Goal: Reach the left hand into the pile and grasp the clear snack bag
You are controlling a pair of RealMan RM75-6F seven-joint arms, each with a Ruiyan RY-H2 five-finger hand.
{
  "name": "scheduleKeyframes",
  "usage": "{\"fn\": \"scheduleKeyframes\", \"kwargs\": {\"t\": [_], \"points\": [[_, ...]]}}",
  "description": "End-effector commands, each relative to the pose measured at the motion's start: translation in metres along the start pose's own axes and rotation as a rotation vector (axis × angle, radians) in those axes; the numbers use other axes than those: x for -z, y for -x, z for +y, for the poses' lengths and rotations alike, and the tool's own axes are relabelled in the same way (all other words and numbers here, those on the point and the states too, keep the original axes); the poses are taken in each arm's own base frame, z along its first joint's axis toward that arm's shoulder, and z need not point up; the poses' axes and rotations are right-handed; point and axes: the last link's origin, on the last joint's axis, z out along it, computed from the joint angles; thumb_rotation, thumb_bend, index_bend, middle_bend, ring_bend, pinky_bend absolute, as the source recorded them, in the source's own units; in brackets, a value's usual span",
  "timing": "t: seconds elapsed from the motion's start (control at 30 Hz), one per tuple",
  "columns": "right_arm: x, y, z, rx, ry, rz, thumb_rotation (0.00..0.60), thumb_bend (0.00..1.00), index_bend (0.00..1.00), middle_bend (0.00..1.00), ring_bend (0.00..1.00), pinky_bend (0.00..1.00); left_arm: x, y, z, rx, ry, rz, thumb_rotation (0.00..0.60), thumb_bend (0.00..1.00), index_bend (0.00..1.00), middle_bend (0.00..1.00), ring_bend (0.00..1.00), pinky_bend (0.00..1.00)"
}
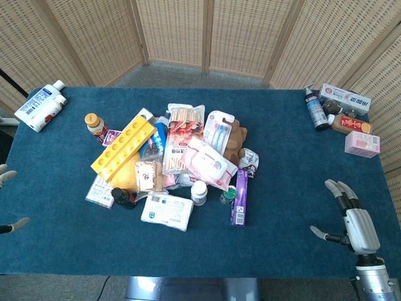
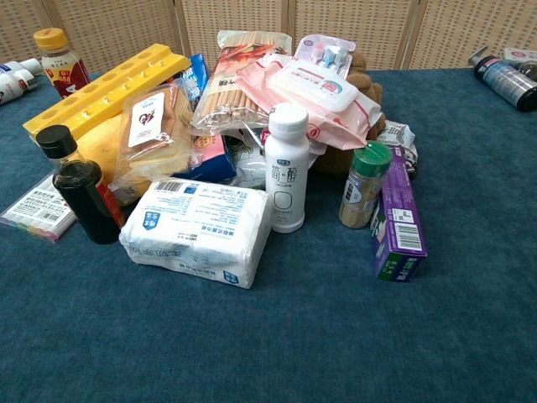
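Note:
The clear snack bag point(image 1: 148, 175) with brown pastry and a white label lies at the front left of the pile, leaning on the yellow tray point(image 1: 123, 143). The chest view shows the bag point(image 2: 155, 126) behind a dark sauce bottle point(image 2: 77, 186) and a white tissue pack point(image 2: 197, 230). Of my left hand point(image 1: 6, 175) only spread fingertips show at the head view's left edge, well left of the pile and holding nothing. My right hand point(image 1: 354, 221) rests at the near right of the table, fingers apart and empty.
The pile also holds a stick-snack bag point(image 1: 183, 133), pink wipes point(image 1: 210, 161), a white bottle point(image 2: 286, 168), a spice jar point(image 2: 364, 185) and a purple box point(image 1: 240, 197). A white bottle point(image 1: 40, 105) lies far left. Bottles and boxes point(image 1: 343, 116) stand far right.

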Motion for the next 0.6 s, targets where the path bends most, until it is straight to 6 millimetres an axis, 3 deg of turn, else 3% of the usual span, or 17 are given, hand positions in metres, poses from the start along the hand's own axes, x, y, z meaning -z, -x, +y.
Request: {"fn": "scheduleKeyframes", "kwargs": {"t": [0.03,0.33,0.6], "points": [[0.000,0.000,0.000,0.001,0.000,0.000,0.600,0.00,0.06,0.00,0.00,0.00,-0.001,0.001,0.000,-0.001,-0.001,-0.003,0.600,0.00,0.15,0.00,0.00,0.00],[-0.002,-0.001,0.000,-0.006,0.001,0.006,0.600,0.00,0.06,0.00,0.00,0.00,-0.008,0.007,-0.001,-0.026,0.017,-0.007,0.600,0.00,0.14,0.00,0.00,0.00],[-0.002,-0.005,0.000,-0.010,0.005,0.020,0.600,0.00,0.06,0.00,0.00,0.00,-0.036,0.025,0.010,-0.020,0.103,-0.032,0.600,0.00,0.11,0.00,0.00,0.00]]}}
